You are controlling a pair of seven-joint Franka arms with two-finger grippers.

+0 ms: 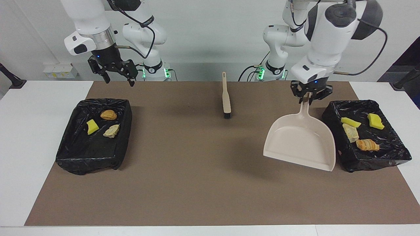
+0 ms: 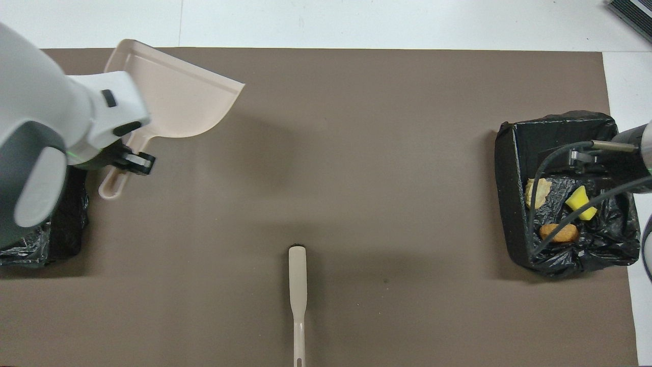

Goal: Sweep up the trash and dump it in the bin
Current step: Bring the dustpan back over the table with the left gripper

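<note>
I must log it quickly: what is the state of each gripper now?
Left gripper: closed on the dustpan handle.
Right gripper: open, holding nothing.

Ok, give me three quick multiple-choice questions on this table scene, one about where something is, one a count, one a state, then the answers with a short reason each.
1. Where does the brush lie?
A. In a bin
B. On the brown mat, between the two bins
C. In the dustpan

2. How many scraps lie in the bin at the left arm's end?
A. Two
B. Four
C. Six

3. What is the state of the dustpan?
A. Held by its handle in the left gripper, with no scraps in it
B. Lying flat on the mat, full of scraps
C. Held by the right gripper

Answers:
1 B: it lies alone on the mat, near the robots.
2 B: two yellow, one tan, one orange-striped.
3 A: the left gripper is shut on the handle and the pan's inside is bare; the right gripper waits open above its own bin.
</note>
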